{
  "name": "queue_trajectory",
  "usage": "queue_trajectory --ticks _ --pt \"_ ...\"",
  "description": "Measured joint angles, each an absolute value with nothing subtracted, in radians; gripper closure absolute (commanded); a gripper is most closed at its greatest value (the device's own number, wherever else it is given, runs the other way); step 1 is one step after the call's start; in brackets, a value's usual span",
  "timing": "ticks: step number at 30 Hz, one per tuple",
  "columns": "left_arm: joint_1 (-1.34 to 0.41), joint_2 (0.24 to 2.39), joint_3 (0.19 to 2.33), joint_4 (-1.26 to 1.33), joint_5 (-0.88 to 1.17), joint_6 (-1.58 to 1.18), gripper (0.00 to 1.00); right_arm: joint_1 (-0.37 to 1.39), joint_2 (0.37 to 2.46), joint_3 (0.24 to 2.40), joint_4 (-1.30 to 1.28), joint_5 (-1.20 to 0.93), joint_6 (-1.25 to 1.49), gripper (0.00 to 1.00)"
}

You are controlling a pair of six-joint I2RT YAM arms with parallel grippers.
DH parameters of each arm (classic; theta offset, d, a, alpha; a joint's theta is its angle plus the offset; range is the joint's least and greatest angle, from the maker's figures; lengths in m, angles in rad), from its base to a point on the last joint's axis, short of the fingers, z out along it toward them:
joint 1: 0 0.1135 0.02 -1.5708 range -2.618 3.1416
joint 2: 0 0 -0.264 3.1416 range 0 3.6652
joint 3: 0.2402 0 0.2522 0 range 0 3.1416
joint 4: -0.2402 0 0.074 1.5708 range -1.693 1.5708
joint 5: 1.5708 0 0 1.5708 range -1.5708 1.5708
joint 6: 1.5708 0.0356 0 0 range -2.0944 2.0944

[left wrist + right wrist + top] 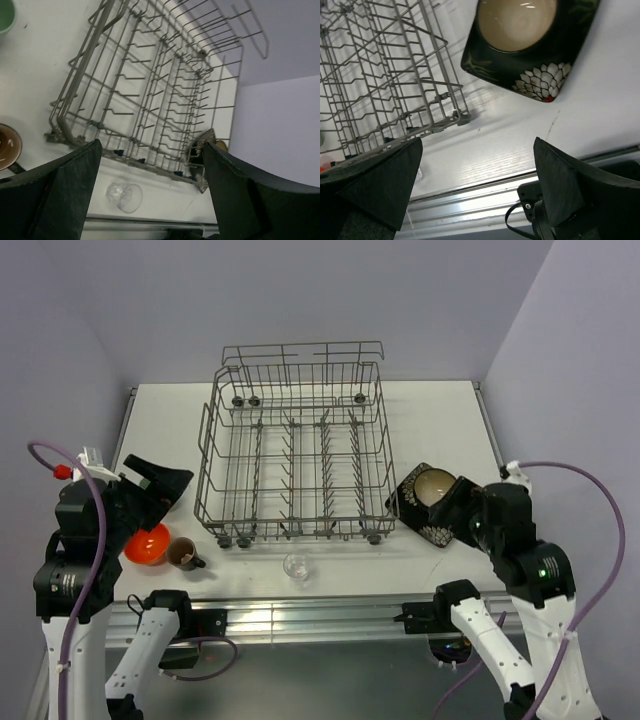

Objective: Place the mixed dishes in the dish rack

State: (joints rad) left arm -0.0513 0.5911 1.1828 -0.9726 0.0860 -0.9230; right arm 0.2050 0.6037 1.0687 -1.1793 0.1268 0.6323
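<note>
The grey wire dish rack (290,455) stands empty mid-table and fills the left wrist view (150,85). The black square plate with pale centre (428,495) lies right of the rack, and is clear in the right wrist view (530,40). My right gripper (455,508) hovers open at the plate's near right edge (477,142). The orange bowl (147,543), brown mug (184,554) and clear glass (295,566), standing upright, sit at the front. My left gripper (165,478) is open and empty above the bowl (150,145). A pale green cup (5,15) shows at a corner. The blue bowl is out of view.
The white table (440,420) ends in a metal rail along the near edge (300,618). Purple walls close in at the back and both sides. The glass (125,196) lies between the rack's front and the rail. The mug (7,146) sits left of the rack.
</note>
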Motion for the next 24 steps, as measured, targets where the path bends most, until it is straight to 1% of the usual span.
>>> queue_trajectory --ticks 3,6,8,11,16,17,18,20,21,23,24 --pt "-0.051 0.645 1.205 -1.029 0.097 -0.894 0.13 0.205 0.545 1.042 -1.216 0.159 0.666 0.00" --pt "-0.051 0.730 1.266 -1.063 0.119 -0.852 0.14 0.205 0.569 0.999 -1.234 0.175 0.688 0.02" --pt "-0.051 0.791 1.319 -1.079 0.131 -0.828 0.15 0.205 0.640 1.000 -1.243 0.191 0.687 0.02" --pt "-0.051 0.844 1.366 -1.076 0.154 -0.809 0.16 0.202 0.803 1.040 -1.250 0.247 0.675 0.03" --pt "-0.051 0.822 1.343 -1.063 0.202 -0.810 0.18 0.186 0.988 1.132 -1.224 0.299 0.611 0.06" --pt "-0.051 0.808 1.330 -1.063 0.211 -0.811 0.18 0.180 1.002 1.150 -1.219 0.307 0.603 0.07" --pt "-0.051 0.792 1.315 -1.064 0.218 -0.813 0.18 0.174 1.020 1.170 -1.211 0.317 0.588 0.12" --pt "-0.051 0.757 1.286 -1.069 0.232 -0.817 0.18 0.168 1.064 1.201 -1.186 0.335 0.563 0.16" --pt "-0.051 0.741 1.278 -1.075 0.237 -0.817 0.18 0.165 1.089 1.210 -1.169 0.339 0.551 0.21" --pt "-0.052 0.721 1.267 -1.083 0.244 -0.817 0.18 0.163 1.158 1.218 -1.136 0.334 0.532 0.25" --pt "-0.052 0.716 1.265 -1.084 0.246 -0.817 0.18 0.163 1.196 1.218 -1.117 0.323 0.529 0.29"
